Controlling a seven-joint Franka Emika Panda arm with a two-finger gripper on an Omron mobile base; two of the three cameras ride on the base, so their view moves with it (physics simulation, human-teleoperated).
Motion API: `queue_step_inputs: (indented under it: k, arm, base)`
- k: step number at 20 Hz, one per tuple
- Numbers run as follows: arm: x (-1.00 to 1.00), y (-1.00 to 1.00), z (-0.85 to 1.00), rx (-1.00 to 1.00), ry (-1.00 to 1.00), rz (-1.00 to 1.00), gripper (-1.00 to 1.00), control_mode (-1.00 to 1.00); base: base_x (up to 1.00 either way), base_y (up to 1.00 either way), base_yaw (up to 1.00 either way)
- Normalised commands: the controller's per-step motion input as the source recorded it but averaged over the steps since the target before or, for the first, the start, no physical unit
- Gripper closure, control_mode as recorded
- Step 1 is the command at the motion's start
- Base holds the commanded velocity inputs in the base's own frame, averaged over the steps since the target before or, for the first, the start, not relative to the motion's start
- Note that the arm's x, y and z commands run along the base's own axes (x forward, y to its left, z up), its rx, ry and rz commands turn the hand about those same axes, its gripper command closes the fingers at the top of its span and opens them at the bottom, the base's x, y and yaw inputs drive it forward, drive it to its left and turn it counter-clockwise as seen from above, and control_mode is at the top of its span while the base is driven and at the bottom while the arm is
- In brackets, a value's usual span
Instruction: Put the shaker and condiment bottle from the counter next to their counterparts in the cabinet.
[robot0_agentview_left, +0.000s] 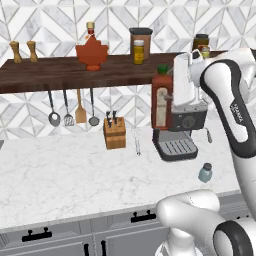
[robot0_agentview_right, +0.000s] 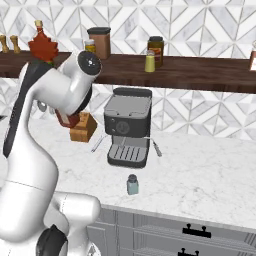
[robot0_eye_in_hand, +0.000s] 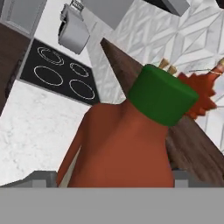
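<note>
Rising between the two grey finger pads at the bottom of the hand view, the condiment bottle was seen with its dark-red body filling the gap of the gripper and its green cap at centre right of that frame; the jaws were spread wide on either side of the body, and the bottle was held off the counter. In the left base view the bottle was found right of centre, upright, its cap level with the front edge of the cabinet and in front of the coffee machine, which it partly covered. The maple-leaf bottle stood on the shelf board in the upper middle, well left of the held bottle, and the yellow-green shaker was seen on the board in the upper middle of the right base view. The shaker was left on the marble at lower right, just beside the machine's drip tray. In the right base view the held bottle was mostly hidden behind the arm, only a red sliver showing. The fingers themselves were cut off at the hand view's bottom edge, so contact with the glass could not be made out exactly.
</note>
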Motion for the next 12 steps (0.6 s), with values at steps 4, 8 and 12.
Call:
queue_step_inputs:
  k: [4,8,12]
  arm:
    - [0.00,0.19,0.88,0.03,0.00,-0.15,1.00,-1.00]
    - [0.00,0.16,0.82,0.03,0.00,-0.17,1.00,-1.00]
    - [0.03,0.01,0.49,0.01,0.00,-0.22,1.00,-1.00]
  base:
    - [0.00,0.00,0.00]
    - [0.00,0.00,0.00]
    - [0.00,0.00,0.00]
